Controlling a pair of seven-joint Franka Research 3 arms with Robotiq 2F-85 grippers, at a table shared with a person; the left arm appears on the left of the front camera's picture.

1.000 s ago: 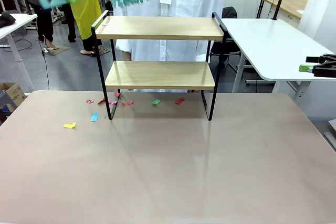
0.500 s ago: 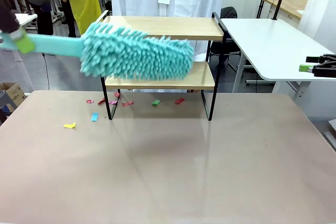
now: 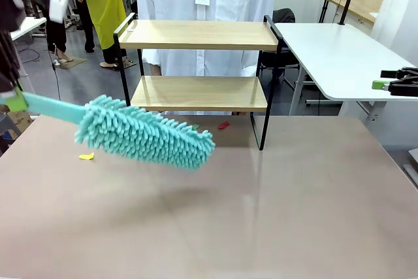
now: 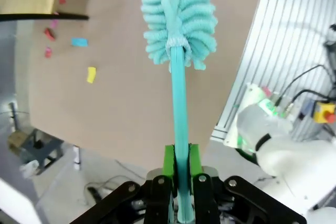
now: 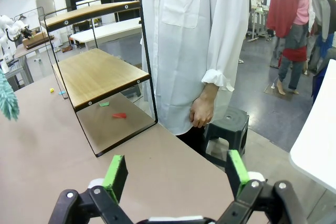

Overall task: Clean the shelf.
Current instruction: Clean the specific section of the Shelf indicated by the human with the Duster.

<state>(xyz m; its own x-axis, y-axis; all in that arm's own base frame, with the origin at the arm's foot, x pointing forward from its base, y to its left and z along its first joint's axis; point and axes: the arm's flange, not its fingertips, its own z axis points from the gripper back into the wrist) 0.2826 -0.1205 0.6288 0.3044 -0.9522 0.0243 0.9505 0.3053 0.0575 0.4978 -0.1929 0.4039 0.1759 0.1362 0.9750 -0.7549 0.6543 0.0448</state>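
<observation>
The shelf (image 3: 199,34) stands at the table's far middle, two light wooden boards in a thin black frame; the right wrist view has the shelf (image 5: 100,72) from its end. My left gripper (image 3: 14,100) at the left edge is shut on the teal handle of a duster (image 3: 145,138), whose fluffy head hangs low over the table, front-left of the shelf. In the left wrist view the green fingers (image 4: 169,162) clamp the handle and the duster head (image 4: 178,17) points away. My right gripper (image 3: 390,82) waits open at the far right, its pads (image 5: 116,174) wide apart.
Coloured paper scraps lie on the table by the shelf's feet: yellow (image 3: 86,156), red (image 3: 223,125), blue (image 4: 79,41). A person in a white coat (image 5: 194,40) stands behind the shelf. A white table (image 3: 339,57) is at the right.
The duster swung from above the top board, past the front of the shelf, down to low over the table at the front left. The right gripper stayed still.
</observation>
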